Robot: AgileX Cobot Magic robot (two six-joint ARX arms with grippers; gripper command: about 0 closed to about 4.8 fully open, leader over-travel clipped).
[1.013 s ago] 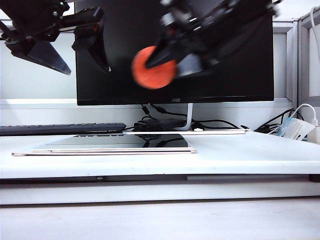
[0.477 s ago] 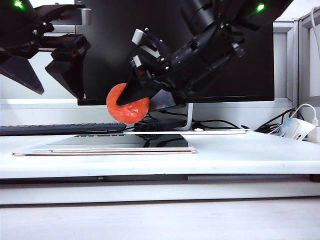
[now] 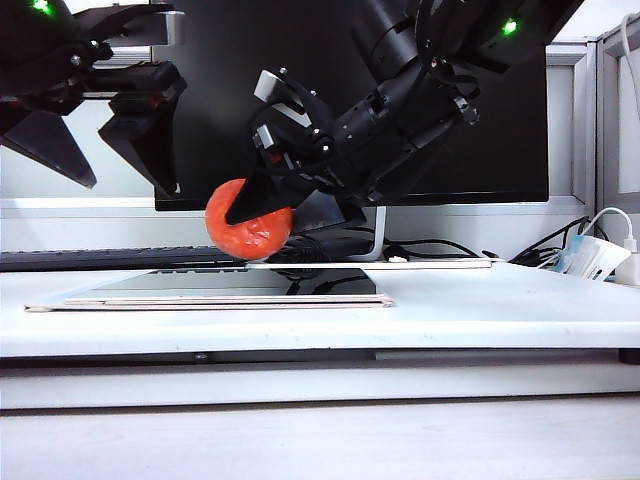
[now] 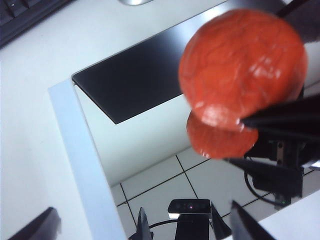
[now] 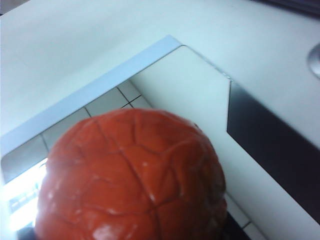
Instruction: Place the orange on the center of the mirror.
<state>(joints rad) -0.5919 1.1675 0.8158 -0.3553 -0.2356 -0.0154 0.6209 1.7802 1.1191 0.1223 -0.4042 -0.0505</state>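
Note:
The orange [image 3: 248,218], red-orange with a bumpy skin, hangs just above the mirror [image 3: 200,300], over its middle part. My right gripper [image 3: 258,208] reaches down from the upper right and is shut on the orange. The mirror is a thin flat panel with a pale frame lying on the white table. In the left wrist view the orange [image 4: 242,65] shows close over its own reflection in the mirror [image 4: 80,150]. The orange [image 5: 130,180] fills the lower left and middle of the right wrist view and hides that gripper's fingers there. My left gripper [image 3: 105,165] hovers open and empty at the upper left.
A black monitor [image 3: 450,100] stands right behind the mirror, with a black keyboard [image 3: 120,257] at its left foot. Cables [image 3: 330,245] and a white plug [image 3: 628,265] lie at the back and right. The table's front edge [image 3: 320,340] runs across below.
My right gripper has carried the orange down and to the left, from in front of the monitor to just above the mirror. The left gripper has stayed at the upper left, tilting slightly.

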